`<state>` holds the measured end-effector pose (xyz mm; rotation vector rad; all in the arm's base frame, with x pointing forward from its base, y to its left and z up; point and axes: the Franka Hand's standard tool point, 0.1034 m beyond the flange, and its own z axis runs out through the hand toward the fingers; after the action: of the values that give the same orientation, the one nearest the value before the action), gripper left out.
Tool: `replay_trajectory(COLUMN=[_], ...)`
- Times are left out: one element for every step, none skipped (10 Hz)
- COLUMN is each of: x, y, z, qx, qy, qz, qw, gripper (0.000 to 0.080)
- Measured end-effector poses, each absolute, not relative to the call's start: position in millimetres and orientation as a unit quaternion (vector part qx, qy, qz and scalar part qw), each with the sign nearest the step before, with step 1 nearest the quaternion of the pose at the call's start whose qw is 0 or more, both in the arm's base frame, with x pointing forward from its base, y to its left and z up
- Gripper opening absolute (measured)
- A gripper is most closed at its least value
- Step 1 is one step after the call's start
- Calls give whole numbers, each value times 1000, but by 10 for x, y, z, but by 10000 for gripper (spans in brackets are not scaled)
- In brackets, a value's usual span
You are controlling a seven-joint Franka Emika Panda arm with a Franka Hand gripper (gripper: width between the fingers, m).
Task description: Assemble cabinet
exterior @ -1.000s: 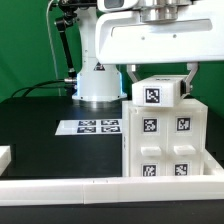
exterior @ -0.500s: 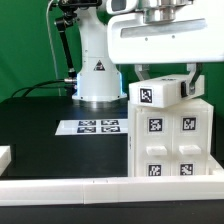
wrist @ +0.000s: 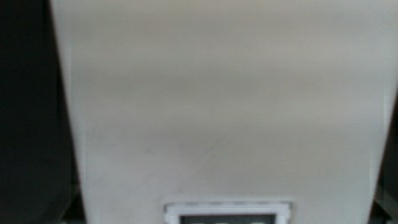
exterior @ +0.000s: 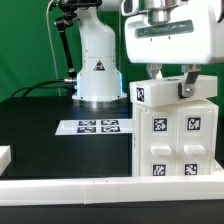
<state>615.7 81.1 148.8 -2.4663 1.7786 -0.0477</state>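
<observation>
Cabinet stands at the bench's front edge as my gripper clamps its top piece.

The cabinet is placed directly below the gripper, at the exterior view's right, and its topmost block is flanked by the jaws on both sides. The marker board is laid flat on the table, well apart from the jaws toward the exterior view's left. The robot pedestal is seen behind that board.
</observation>
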Motion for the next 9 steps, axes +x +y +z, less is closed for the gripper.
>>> replay_trajectory(x=[6156, 6157, 6157, 6158, 6159, 6164, 6168, 6176, 6166], y=[815, 819, 822, 828, 835, 838, 833, 825, 810], z=[1491, 1493, 1494, 1495, 1494, 1496, 1496, 1495, 1482], qx=[-777, -751, -726, -694, -668, -632, -609, -592, -588], qy=[628, 657, 686, 717, 742, 772, 790, 802, 805], qz=[-12, -8, -4, 1, 7, 15, 20, 22, 24], qw=[52, 55, 57, 60, 63, 69, 72, 76, 76], gripper=[544, 544, 544, 544, 544, 544, 544, 544, 544])
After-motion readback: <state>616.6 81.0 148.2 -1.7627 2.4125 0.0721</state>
